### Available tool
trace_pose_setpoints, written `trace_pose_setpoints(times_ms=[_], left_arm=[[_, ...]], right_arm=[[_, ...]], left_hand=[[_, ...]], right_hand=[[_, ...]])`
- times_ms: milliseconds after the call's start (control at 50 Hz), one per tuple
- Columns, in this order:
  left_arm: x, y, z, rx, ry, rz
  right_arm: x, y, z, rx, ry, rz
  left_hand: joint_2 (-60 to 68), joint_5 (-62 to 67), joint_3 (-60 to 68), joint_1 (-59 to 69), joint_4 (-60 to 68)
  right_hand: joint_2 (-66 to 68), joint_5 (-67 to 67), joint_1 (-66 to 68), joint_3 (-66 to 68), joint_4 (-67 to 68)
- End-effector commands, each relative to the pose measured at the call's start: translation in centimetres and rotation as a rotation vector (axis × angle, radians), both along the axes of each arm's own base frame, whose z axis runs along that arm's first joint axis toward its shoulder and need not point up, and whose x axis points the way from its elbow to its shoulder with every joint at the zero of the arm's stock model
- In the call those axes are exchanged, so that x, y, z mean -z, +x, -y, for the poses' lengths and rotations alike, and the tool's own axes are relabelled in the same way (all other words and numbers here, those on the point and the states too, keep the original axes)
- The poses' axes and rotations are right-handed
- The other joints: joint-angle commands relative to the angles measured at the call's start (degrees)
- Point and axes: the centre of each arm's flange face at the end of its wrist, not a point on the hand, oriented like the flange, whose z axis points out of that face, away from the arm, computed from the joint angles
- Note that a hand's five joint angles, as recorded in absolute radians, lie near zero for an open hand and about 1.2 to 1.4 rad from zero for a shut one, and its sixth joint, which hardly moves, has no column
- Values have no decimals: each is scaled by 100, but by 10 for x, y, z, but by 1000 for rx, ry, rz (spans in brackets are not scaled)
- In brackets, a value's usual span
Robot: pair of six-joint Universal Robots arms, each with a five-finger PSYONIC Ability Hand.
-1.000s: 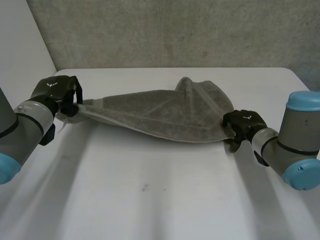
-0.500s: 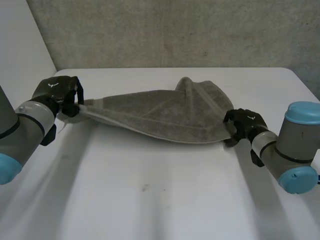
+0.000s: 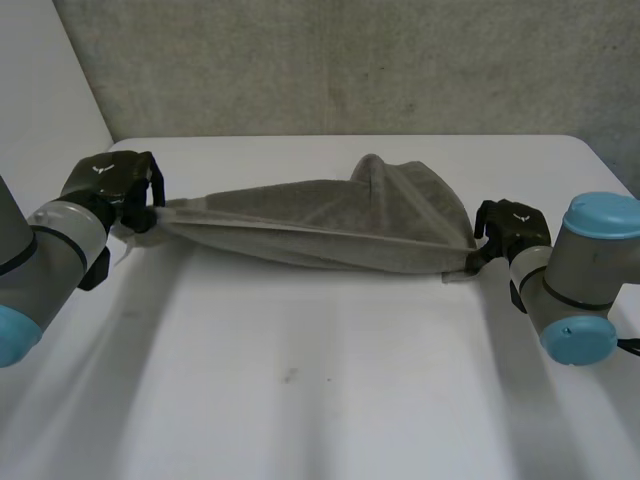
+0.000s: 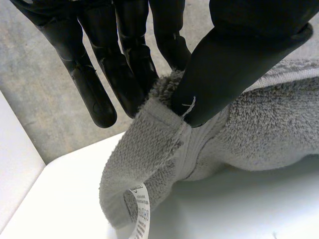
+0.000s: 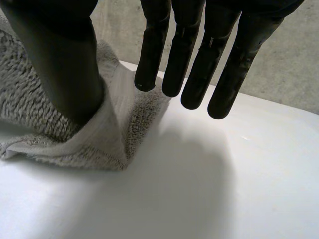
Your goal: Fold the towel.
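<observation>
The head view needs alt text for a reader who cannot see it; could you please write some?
A grey towel stretches taut across a white table between two black robot hands: the left hand pinches one end, the right hand the other. A hump of towel rises near the right hand.

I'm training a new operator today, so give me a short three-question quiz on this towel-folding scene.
1. True or false: the towel lies folded flat on the table.
2. What does the right hand pinch? A) a corner of the towel B) a bottle C) nothing
3. Fill in: the white label hangs at the towel end held by the ___ hand.
Key: 1 false, it is stretched between the two hands; 2 A; 3 left hand.
</observation>
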Motion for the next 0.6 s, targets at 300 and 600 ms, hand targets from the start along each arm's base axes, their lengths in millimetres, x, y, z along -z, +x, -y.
trace_pose_setpoints(times_ms=[300, 600], left_arm=[[4, 2, -1, -3, 17, 10], [9, 15, -36, 8, 140, 37]], right_arm=[[-112, -12, -10, -46, -292, -142], [-147, -26, -88, -211, -551, -1040]], left_hand=[[1023, 1143, 1028, 1227, 1020], [1023, 1143, 1028, 1227, 1020]], right_hand=[[3020, 3079, 2916, 3016, 3014], [3020, 3079, 2916, 3016, 3014]])
